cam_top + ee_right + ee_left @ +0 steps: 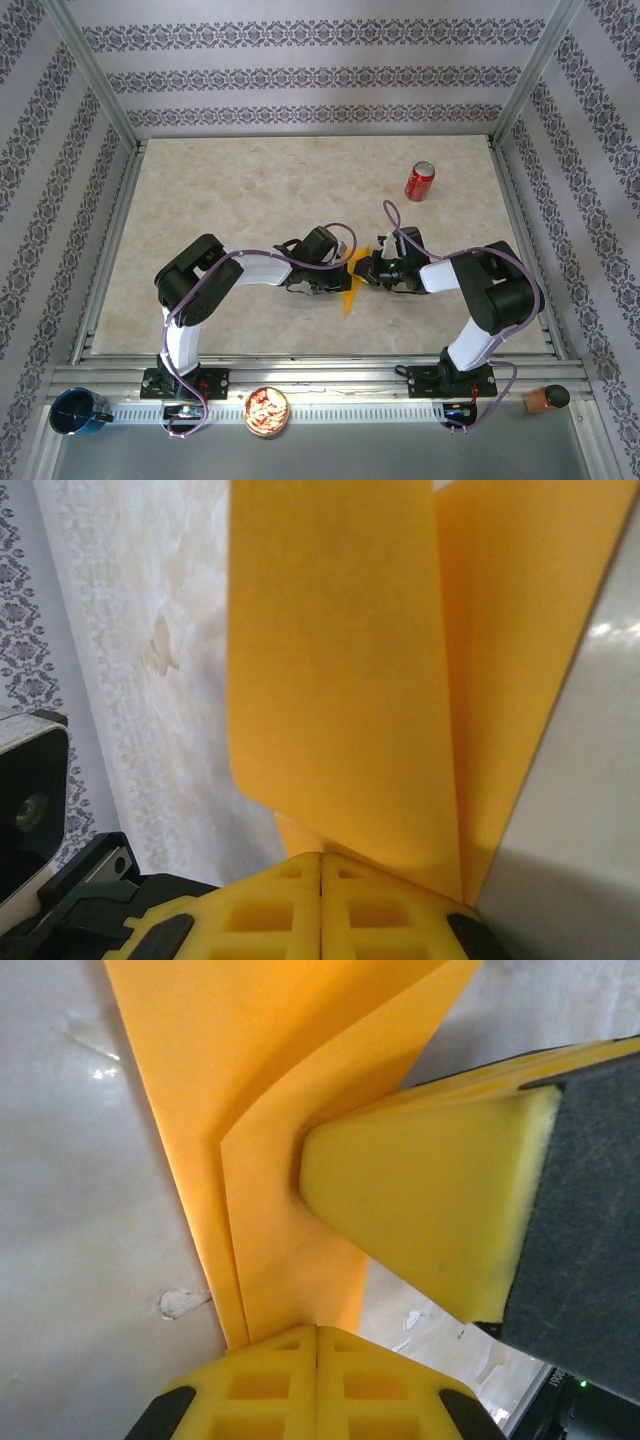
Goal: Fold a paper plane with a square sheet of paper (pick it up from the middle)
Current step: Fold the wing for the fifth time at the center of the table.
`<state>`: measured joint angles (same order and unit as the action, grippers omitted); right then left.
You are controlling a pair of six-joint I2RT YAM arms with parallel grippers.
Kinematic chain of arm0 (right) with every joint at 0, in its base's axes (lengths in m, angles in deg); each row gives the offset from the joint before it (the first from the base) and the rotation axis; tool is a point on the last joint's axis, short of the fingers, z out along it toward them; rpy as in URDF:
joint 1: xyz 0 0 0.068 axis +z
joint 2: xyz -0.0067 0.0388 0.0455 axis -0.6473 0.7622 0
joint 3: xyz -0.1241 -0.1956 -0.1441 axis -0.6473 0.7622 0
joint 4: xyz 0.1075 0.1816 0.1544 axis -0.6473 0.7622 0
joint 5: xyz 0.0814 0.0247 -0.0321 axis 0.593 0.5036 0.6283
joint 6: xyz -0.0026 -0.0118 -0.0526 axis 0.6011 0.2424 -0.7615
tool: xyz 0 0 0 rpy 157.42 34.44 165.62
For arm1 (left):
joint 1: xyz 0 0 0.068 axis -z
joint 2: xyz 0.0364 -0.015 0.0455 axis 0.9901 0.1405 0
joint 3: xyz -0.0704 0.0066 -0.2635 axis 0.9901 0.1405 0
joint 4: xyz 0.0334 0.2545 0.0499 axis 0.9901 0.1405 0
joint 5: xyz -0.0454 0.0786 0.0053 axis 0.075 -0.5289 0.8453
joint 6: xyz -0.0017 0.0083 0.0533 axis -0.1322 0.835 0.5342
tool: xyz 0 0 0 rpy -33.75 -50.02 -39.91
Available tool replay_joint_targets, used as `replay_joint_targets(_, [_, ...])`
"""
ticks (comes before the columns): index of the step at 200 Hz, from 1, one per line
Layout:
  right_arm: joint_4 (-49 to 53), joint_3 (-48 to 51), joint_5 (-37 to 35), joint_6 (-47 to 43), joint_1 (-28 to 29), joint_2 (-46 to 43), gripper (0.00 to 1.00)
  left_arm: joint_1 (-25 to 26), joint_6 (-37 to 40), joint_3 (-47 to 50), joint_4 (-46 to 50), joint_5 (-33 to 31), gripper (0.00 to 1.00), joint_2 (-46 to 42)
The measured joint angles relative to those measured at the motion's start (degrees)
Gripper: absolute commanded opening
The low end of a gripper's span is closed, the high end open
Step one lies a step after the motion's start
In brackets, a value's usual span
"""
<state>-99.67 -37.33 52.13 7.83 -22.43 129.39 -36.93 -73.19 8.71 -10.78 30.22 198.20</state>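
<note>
The square sheet of paper (351, 288) is folded into a slim, pointed orange-yellow shape, held between the two arms just above the table's middle. My left gripper (341, 267) is shut on its left side. In the left wrist view the closed jaws (317, 1336) pinch the paper's layered flaps (270, 1110), with the right gripper's yellow fingers (430, 1200) pressed in from the right. My right gripper (366, 268) is shut on the other side. Its closed jaws (320, 860) clamp the lower end of the upright folded paper (340, 660).
A red soda can (420, 181) stands at the back right of the marble table (230, 190). On the near rail sit a blue cup (74, 411), a bowl of snacks (267, 410) and a brown object (545, 398). Patterned walls enclose the table.
</note>
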Motion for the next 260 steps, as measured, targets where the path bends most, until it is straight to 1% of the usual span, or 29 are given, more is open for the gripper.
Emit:
replay_joint_targets(19, [2.27, -0.17, -1.79, -0.13, 0.74, -1.46, 0.12, 0.0, 1.51, -0.17, 0.52, -0.04, 0.0, 0.07])
replay_joint_targets(38, [9.16, -0.59, -3.96, -1.6, 1.29, -5.29, 0.15, 0.0, 2.89, 0.11, 0.48, -0.02, 0.0, 0.02])
replay_joint_targets(54, [14.49, -1.36, -5.57, -3.34, 1.33, -9.22, 0.15, 0.0, 4.04, 0.61, 0.44, 0.02, 0.0, -0.28])
replay_joint_targets(72, [17.94, -1.9, -6.99, -5.14, 0.57, -13.49, 0.11, 0.0, 5.35, 1.88, 0.22, 0.07, 0.0, -1.16])
replay_joint_targets(87, [19.26, -1.95, -7.54, -6.43, 0.26, -14.97, 0.05, 0.0, 6.27, 2.95, 0.22, 0.26, 0.0, -1.95])
replay_joint_targets(109, [19.82, -1.95, -7.48, -7.56, 0.63, -14.32, 0.01, 0.0, 7.5, 3.98, 0.28, 0.44, 0.0, -2.78])
replay_joint_targets(149, [19.71, -2.99, -6.19, -8.39, 4.13, -9.75, 0.01, 0.0, 9.11, 4.11, 1.33, 0.46, 0.0, -3.21])
replay_joint_targets(175, [19.67, -5.4, -5.86, -9.25, 5.03, -6.38, 0.01, 0.0, 9.75, 4.11, 1.77, 0.46, 0.0, -3.37])
replay_joint_targets(211, [19.47, -6.86, -6.45, -10.4, 2.89, -2.73, 0.01, 0.0, 10.27, 4.0, 2.27, 0.48, 0.0, -3.41])
replay_joint_targets(260, [19.12, -7.8, -1.01, -10.86, 0.02, -0.07, 0.03, 0.0, 10.73, 3.96, 2.4, 0.46, 0.0, -3.39])
